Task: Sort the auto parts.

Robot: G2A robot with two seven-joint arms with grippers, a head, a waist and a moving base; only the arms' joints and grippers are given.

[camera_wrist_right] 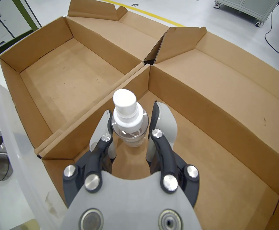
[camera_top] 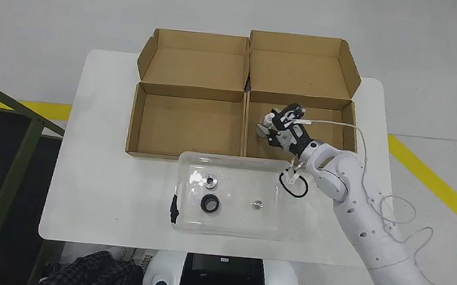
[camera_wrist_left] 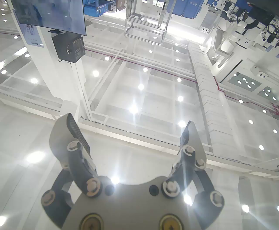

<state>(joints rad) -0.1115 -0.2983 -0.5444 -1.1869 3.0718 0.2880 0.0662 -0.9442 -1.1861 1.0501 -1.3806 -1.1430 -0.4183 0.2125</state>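
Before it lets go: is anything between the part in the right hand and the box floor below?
Nothing visible. The part, being let go by the right hand, is over the bare floor of the right box.

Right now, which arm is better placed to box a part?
Right. The right gripper is letting go of a white-capped part above a cardboard box; the left gripper, open and empty, faces the ceiling.

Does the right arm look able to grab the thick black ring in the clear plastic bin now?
Probably not yet: the right claw is letting go of a white-capped clear plastic part over the right-hand cardboard box. Nothing covers the thick black ring.
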